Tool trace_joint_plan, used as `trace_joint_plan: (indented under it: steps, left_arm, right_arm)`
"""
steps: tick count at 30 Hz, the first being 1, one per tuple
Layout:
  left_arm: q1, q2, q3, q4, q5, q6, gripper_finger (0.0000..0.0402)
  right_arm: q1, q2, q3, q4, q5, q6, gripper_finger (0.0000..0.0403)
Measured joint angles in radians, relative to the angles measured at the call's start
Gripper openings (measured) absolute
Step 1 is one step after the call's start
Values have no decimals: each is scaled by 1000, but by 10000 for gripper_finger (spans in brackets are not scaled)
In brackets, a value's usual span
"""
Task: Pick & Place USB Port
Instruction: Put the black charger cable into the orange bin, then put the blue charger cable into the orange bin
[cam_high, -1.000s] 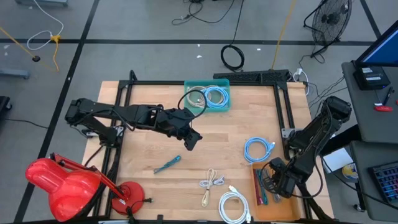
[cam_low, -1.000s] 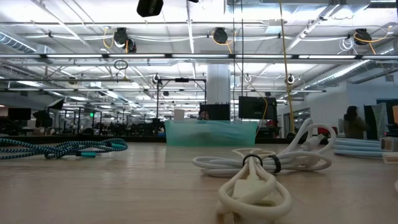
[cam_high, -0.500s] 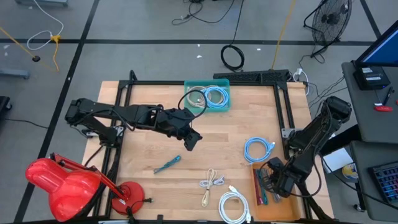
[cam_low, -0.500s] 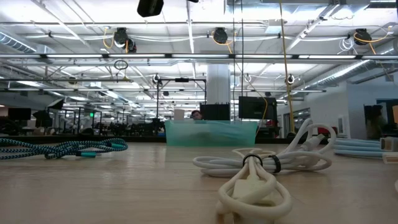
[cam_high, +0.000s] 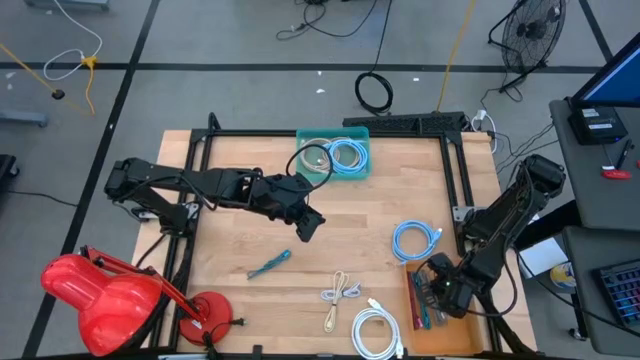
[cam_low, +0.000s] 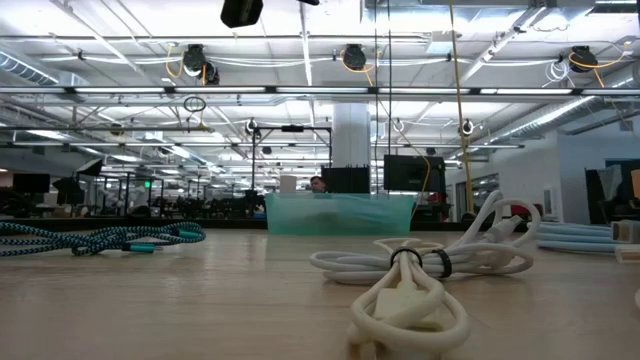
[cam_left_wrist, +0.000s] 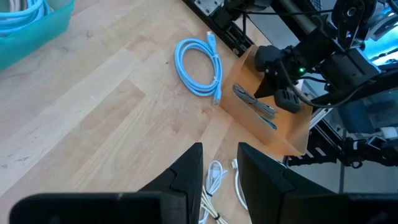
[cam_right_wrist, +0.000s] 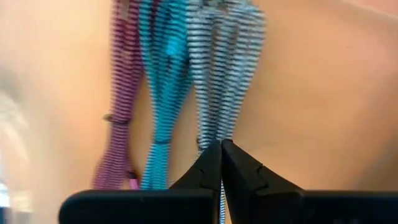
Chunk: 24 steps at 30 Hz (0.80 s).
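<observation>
Three braided USB cables, folded into bundles — magenta (cam_right_wrist: 119, 93), teal (cam_right_wrist: 163, 81), grey (cam_right_wrist: 219, 74) — lying side by side in shallow brown cardboard tray (cam_high: 452, 337) at table's right front corner.

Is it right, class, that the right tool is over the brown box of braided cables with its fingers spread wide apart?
Not quite. The right tool is indeed over the brown box of braided cables, but its fingers are shut together, not spread wide. The right wrist view shows the two tips meeting.
</observation>
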<state>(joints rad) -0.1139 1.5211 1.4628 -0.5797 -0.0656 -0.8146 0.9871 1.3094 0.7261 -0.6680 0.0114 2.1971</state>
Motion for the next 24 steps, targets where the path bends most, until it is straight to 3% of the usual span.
trace_joint_plan:
  steps: [12, 18, 24]
  left_arm:
    - [0, 0, 0, 0, -7, 0, 101]
    - [-1, 0, 0, 2, 20, 47, 101]
    - [-33, 0, 0, -6, 44, 202, 101]
  right_arm:
    - [-24, -64, 1, 65, 50, -15, 0]
    - [-51, -168, 40, 34, 167, -117, 0]
    - [-105, -262, 76, 71, 402, -331, 0]
